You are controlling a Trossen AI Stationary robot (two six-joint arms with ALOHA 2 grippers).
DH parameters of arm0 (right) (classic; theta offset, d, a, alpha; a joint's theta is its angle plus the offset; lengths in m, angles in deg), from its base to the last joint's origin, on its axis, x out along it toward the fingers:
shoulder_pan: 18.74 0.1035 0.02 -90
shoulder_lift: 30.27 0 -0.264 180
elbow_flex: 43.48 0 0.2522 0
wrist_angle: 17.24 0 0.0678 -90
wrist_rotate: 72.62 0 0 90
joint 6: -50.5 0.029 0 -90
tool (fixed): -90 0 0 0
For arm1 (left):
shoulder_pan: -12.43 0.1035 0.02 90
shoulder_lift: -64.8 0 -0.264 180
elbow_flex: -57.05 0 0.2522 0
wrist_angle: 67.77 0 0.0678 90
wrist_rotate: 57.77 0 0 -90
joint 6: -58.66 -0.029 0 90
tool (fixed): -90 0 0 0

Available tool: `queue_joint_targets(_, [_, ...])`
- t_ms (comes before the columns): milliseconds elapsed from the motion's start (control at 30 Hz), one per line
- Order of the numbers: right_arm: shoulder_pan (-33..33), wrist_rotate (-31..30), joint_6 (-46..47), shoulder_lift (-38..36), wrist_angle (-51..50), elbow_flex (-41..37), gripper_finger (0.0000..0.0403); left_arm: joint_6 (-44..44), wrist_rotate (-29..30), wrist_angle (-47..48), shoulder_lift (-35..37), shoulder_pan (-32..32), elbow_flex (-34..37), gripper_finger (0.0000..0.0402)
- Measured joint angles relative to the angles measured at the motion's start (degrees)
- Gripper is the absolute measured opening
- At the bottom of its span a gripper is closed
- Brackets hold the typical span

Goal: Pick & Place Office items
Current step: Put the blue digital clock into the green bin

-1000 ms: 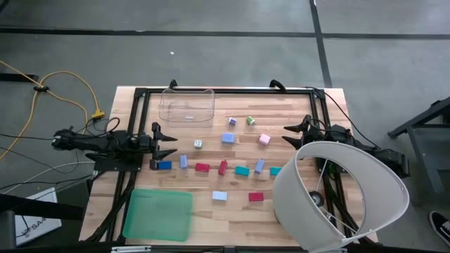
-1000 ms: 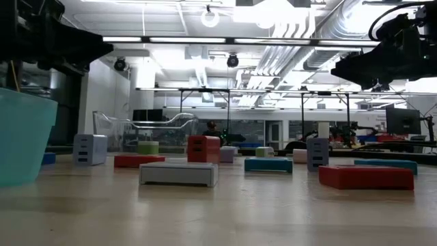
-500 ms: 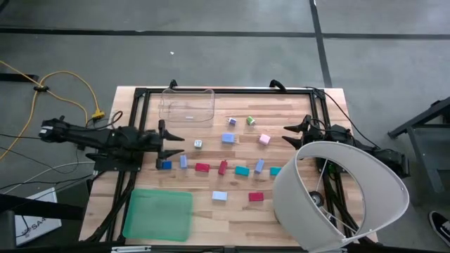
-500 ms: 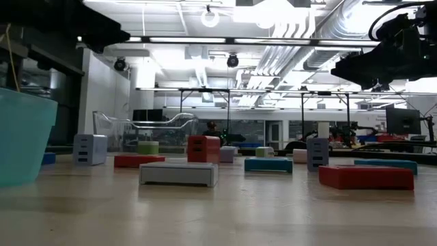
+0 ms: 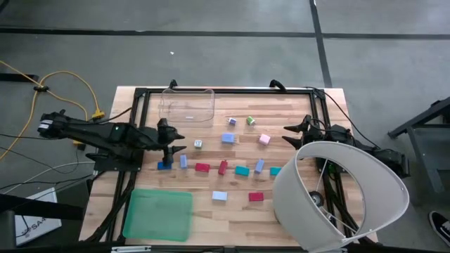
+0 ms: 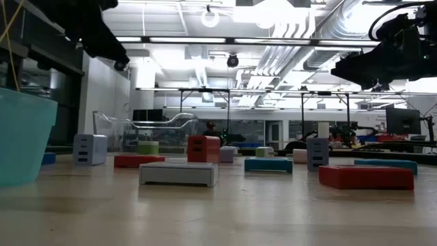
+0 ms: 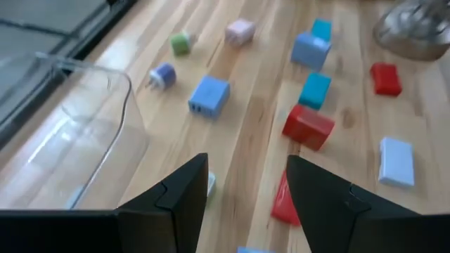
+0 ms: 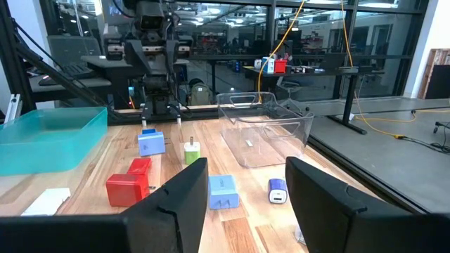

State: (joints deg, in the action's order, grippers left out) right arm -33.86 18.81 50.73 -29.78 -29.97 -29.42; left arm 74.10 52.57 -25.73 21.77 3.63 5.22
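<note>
My left gripper (image 5: 171, 145) hung over the pale wooden surface (image 5: 268, 205), its jaws apart and empty, above a small blue block (image 5: 164, 165) and beside a tiny white-green cube (image 5: 199, 143); the clear plastic bin (image 5: 187, 105) stood just beyond; the little office items (image 5: 232, 169) lay scattered across the middle, among them a flat red bar (image 5: 202, 167), a teal block (image 5: 242, 171) and a pink cube (image 5: 264, 139); the flat green tray (image 5: 159, 213) sat at the near corner; my right gripper (image 5: 290, 133) waited at the far side, jaws apart, beside a large white lampshade-like cylinder (image 5: 337, 193) that hid part of that side.
</note>
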Motion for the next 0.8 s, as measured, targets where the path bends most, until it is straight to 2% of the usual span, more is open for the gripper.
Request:
queue_joint_targets(367, [-0.01, 0.01, -0.01, -0.01, 0.00, 0.01, 0.0178, 10.05, 0.00, 17.31, -7.86, -2.77, -7.73, 0.0186])
queue_joint_targets(800, [-0.01, 0.02, 0.00, 0.00, 0.00, 0.01, 0.0178, 16.54, -5.65, 22.94, -18.35, -5.99, -7.82, 0.0186])
